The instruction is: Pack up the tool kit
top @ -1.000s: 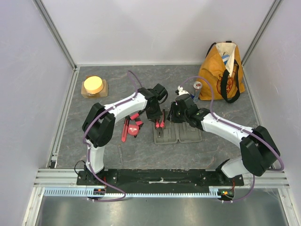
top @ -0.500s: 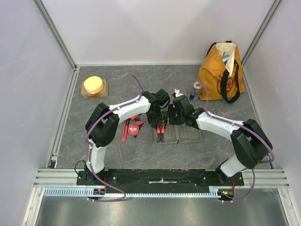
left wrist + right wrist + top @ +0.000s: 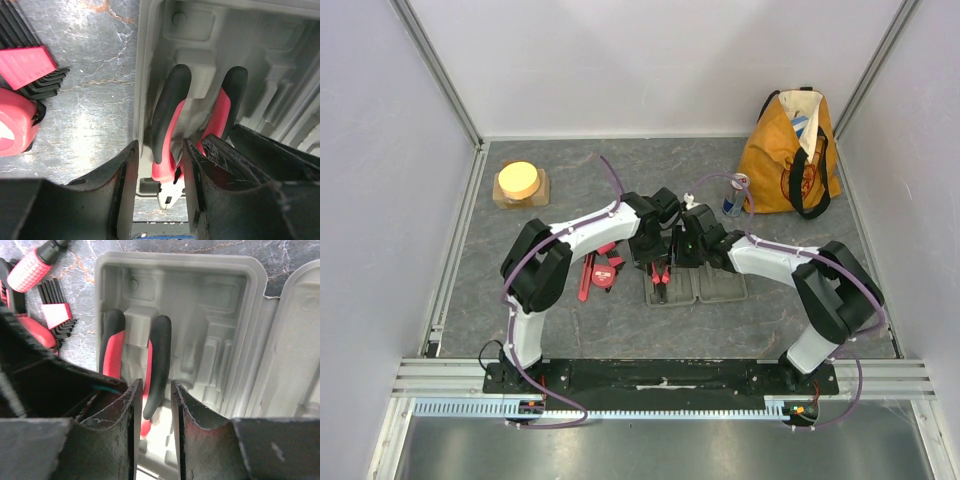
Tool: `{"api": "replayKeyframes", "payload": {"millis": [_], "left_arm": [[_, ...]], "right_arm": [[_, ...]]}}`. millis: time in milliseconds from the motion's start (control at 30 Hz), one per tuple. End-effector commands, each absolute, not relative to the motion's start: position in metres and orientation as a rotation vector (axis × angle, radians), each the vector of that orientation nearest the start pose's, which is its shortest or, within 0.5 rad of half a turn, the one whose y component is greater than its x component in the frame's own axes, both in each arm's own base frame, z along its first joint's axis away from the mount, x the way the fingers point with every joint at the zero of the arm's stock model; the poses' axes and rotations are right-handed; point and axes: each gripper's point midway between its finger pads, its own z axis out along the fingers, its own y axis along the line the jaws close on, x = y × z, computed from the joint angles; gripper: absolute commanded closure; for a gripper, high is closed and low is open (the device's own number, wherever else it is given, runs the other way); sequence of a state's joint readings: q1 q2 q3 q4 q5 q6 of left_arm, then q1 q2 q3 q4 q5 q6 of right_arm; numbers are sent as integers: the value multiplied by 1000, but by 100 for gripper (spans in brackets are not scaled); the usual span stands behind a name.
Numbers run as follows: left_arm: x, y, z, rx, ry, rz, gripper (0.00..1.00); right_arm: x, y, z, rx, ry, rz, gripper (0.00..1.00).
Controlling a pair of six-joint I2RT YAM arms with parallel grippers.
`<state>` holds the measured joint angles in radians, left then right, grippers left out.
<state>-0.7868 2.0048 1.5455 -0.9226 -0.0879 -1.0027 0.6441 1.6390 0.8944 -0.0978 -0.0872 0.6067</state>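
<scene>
The tool kit case [image 3: 220, 295] lies open in the middle of the worktop [image 3: 95, 100]. The pliers [image 3: 167, 115] sit in its left half, with their handles either side of a raised block. I judge the step to be seating them: press straight down so both handles drop into the moulding, then lift clear vertically without dragging them out. My left end effector [image 3: 159, 150] has its fingers apart, straddling the left handle. My right end effector [image 3: 155, 382] is narrowly parted around the head end of the right handle; I cannot tell whether it pinches it. The tape measure [image 3: 12, 120], hex keys [image 3: 30, 65] and screwdriver [image 3: 35, 267] lie on the worktop just left of the case.
</scene>
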Motion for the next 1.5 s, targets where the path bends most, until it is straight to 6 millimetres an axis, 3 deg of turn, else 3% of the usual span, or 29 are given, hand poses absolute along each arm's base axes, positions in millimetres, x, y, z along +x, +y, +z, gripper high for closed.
{"api": "replayKeyframes", "payload": {"millis": [0,133,333,667,1000,1467], "left_arm": [[288,-292,86,-350,2807,-170,55],[292,-292,101,-295,2746,-252,60],[296,-288,117,-280,2668,-364,61],[294,-273,105,-302,2700,-418,62],[295,-273,92,-294,2729,-543,61],[296,-274,72,-248,2773,-641,60]], "right_arm": [[304,279,47,-139,2506,669,66],[306,278,43,-139,2523,640,75],[313,280,57,-91,2491,639,100],[328,284,85,0,2401,664,100],[326,306,81,-37,2409,678,100],[332,292,53,-7,2440,449,100]]}}
